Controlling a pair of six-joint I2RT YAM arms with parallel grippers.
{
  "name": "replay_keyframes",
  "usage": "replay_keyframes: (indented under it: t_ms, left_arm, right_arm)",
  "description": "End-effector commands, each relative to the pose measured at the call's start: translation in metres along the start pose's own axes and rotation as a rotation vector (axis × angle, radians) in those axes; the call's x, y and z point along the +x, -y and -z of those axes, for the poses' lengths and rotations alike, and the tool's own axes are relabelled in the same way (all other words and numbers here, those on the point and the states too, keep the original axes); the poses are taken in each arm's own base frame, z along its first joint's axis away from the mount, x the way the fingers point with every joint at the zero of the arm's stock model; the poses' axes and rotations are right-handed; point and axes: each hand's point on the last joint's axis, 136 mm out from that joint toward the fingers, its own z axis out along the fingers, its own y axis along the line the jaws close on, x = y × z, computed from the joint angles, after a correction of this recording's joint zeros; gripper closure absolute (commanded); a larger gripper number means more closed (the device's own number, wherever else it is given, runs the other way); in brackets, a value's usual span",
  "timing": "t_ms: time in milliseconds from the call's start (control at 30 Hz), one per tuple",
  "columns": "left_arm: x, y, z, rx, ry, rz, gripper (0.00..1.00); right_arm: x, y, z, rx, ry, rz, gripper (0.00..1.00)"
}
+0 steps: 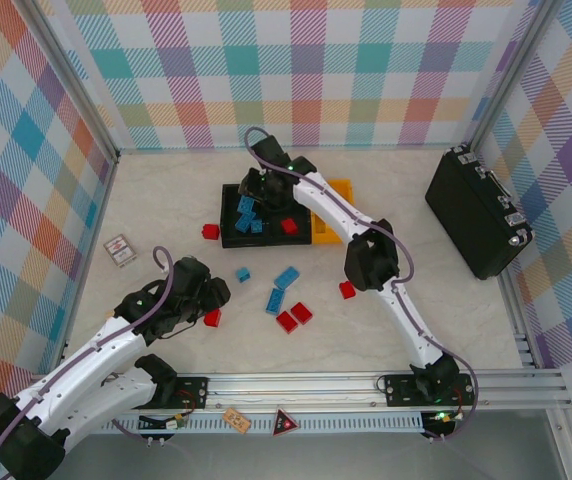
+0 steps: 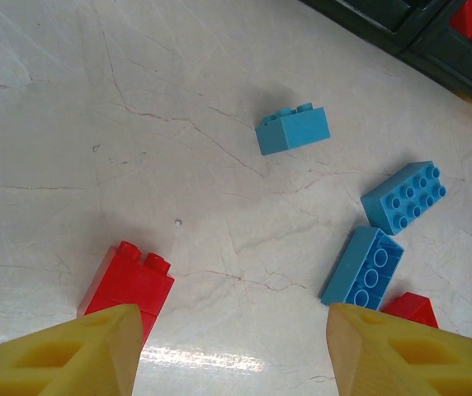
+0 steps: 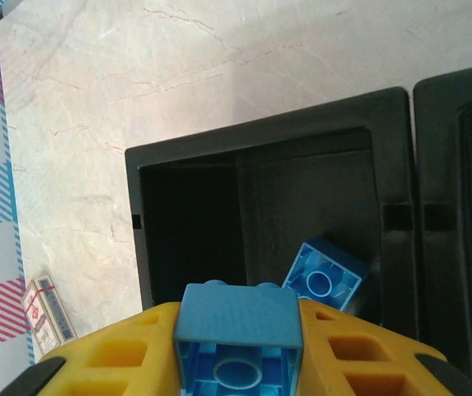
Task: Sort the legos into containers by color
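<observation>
My right gripper (image 3: 238,355) is shut on a blue lego (image 3: 238,334) and hangs over the left black container (image 3: 186,157), where another blue lego (image 3: 327,276) lies tilted. From above, the three containers (image 1: 228,238) sit in a row mid-table: blue legos (image 1: 246,215) in the left black one, a red lego (image 1: 289,226) in the middle one, the yellow-orange one (image 1: 341,190) at the right. My left gripper (image 2: 232,318) stands open well above the table. A red lego (image 2: 129,285) lies by its left finger and a blue lego (image 2: 362,266) by its right finger.
Loose legos lie in front of the containers: blue ones (image 1: 286,277), (image 1: 242,273) and red ones (image 1: 294,317), (image 1: 347,290), (image 1: 209,231). A black hard case (image 1: 478,212) stands at the right. A small card box (image 1: 119,249) lies at the left.
</observation>
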Motion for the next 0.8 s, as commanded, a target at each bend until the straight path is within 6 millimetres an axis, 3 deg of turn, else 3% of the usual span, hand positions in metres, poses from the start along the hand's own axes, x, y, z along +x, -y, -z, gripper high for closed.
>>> replay_keyframes:
  t_ms: [0,400,600,700,767]
  left_arm:
    - [0.003,-0.004,-0.005,-0.011,-0.017,0.011,0.39]
    - [0.004,-0.002,-0.009,-0.007,-0.026,0.013,0.39]
    - [0.004,-0.001,-0.009,-0.005,-0.028,0.019,0.4]
    - [0.005,-0.002,-0.009,-0.004,-0.029,0.023,0.4]
    - [0.005,-0.001,-0.008,-0.001,-0.03,0.025,0.4]
  right_arm:
    - [-0.001,-0.02,-0.002,-0.08,-0.008,0.0,0.68]
    - [0.011,-0.022,-0.023,-0.101,-0.031,0.005,0.66]
    - [0.01,-0.029,-0.016,-0.104,-0.019,0.023,0.54]
    - [0.008,-0.034,-0.005,-0.103,-0.007,0.045,0.47]
    - [0.007,-0.037,0.006,-0.095,0.003,0.063,0.47]
